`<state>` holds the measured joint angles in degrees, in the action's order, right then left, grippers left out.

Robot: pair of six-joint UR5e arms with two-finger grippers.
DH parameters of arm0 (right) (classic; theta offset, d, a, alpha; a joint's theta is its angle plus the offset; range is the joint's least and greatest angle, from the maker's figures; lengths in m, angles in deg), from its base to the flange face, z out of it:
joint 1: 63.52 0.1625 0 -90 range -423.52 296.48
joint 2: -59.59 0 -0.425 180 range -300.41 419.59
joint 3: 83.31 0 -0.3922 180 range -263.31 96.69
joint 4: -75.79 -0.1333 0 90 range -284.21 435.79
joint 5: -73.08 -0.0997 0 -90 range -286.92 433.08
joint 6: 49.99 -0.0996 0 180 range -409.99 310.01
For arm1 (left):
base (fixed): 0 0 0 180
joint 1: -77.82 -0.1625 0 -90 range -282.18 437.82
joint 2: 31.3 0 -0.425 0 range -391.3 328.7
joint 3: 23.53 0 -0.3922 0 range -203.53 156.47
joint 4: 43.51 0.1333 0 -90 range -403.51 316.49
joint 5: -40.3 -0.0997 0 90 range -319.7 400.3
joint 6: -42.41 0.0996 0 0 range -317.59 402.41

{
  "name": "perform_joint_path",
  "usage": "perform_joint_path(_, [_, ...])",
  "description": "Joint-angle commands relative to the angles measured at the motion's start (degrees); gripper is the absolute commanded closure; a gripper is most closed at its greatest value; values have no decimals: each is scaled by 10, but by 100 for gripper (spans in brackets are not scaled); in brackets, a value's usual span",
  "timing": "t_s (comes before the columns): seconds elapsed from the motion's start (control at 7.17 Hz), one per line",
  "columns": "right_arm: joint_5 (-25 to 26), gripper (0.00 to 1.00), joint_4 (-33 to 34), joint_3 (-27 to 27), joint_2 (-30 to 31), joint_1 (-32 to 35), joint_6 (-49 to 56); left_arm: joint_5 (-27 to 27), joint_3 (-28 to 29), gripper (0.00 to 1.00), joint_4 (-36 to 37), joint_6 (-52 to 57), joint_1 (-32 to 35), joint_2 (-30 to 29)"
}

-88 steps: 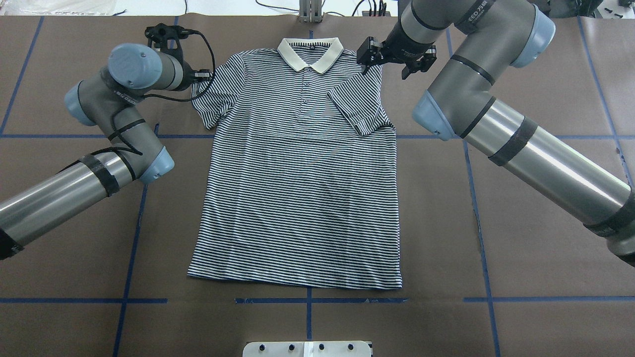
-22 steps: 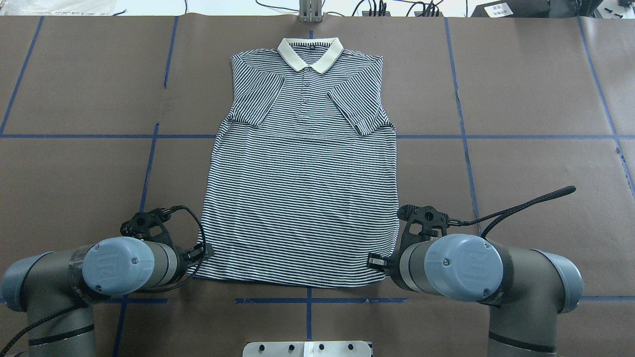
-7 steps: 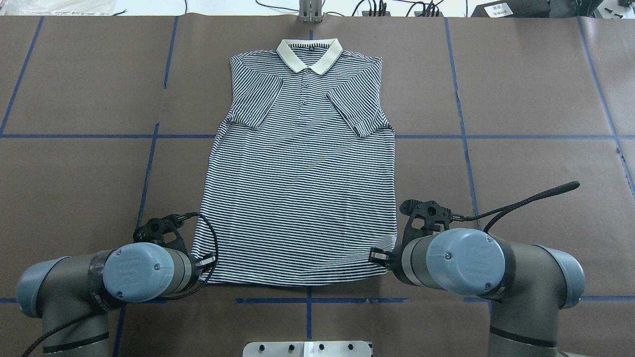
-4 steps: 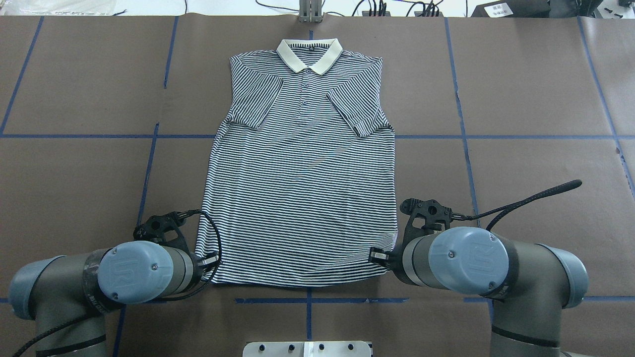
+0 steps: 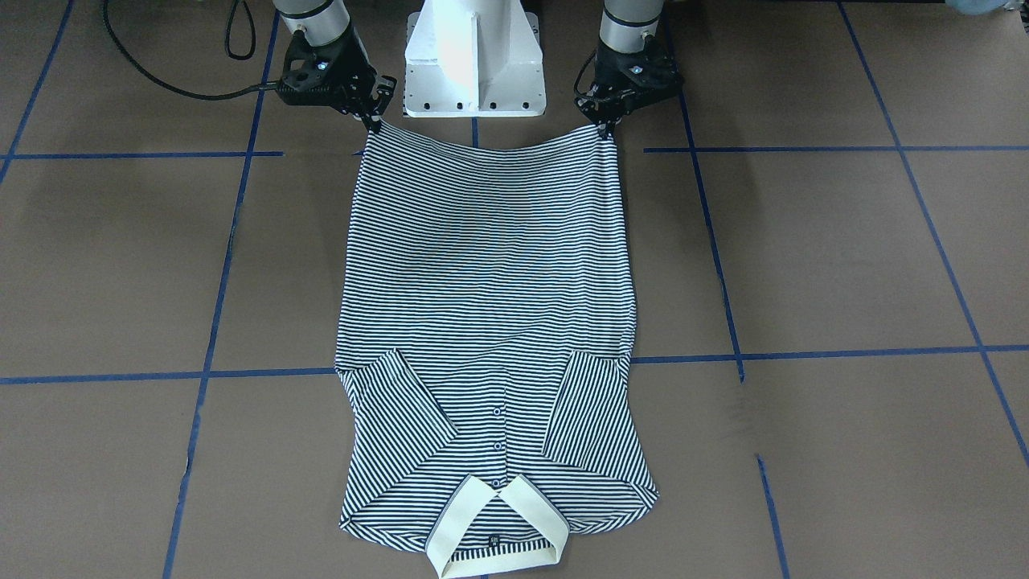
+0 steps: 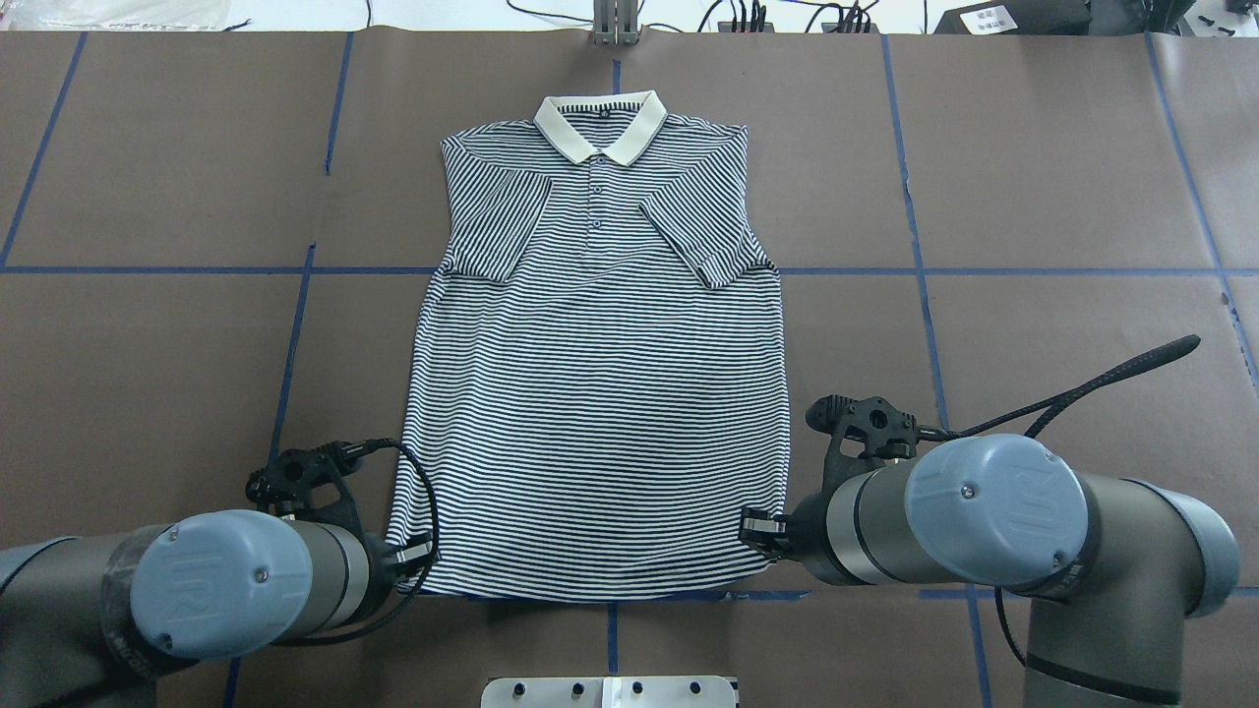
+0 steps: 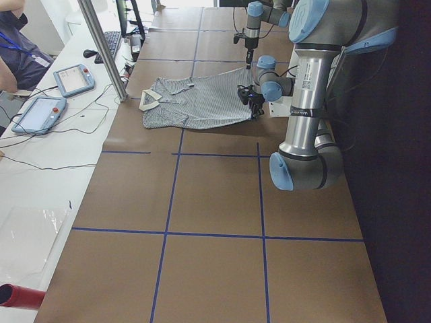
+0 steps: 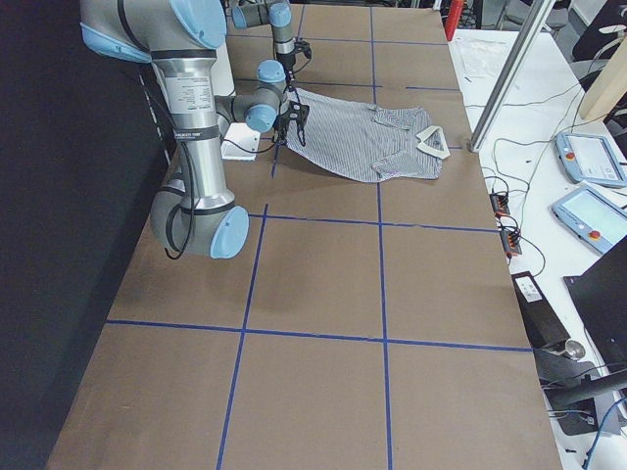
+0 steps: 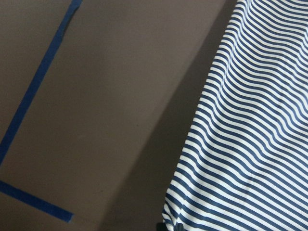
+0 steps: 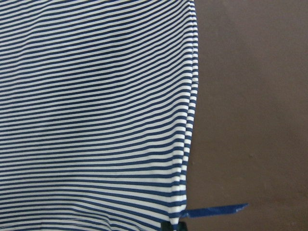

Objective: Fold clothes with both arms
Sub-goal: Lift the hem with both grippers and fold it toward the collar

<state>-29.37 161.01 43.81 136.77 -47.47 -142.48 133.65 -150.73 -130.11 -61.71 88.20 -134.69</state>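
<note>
Polo shirt (image 6: 590,393) dragged hemward; long axis runs front-back, collar (image 6: 600,126) far end; left gripper (image 5: 608,129), right gripper (image 5: 372,120) clamp hem corners.

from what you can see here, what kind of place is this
Probably a robotics lab: brown-papered table gridded with blue tape, teach pendants on a side bench, left arm and right arm gripping a polo shirt.

polo shirt (image 6: 590,374): thin navy-white stripes, front up, lengthwise on surface (image 6: 1062,197), collar end away from robot
collar (image 6: 600,123): plain white, lying flat, placket buttoned
sleeves: both folded inward over chest
hem: two corners lifted off surface, edge sags between them
left pincer (image 5: 608,129): clamped on hem corner
right pincer (image 5: 372,121): clamped on the other hem corner
</note>
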Motion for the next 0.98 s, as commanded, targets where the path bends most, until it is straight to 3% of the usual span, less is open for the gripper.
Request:
perform_joint_path(0.0, [-31,100,2,86,69,-23,0,4,-72,100,28,-3,-54,4])
perform_joint_path(0.28, [-32,100,1,107,91,-32,0,26,-142,100,110,1,-57,5])
perform_joint_path(0.56, [-35,100,-2,87,46,5,26,33,-132,100,111,8,-40,-2])
perform_joint_path(0.84, [-37,100,-4,38,-5,80,110,32,-98,100,110,54,48,-42])
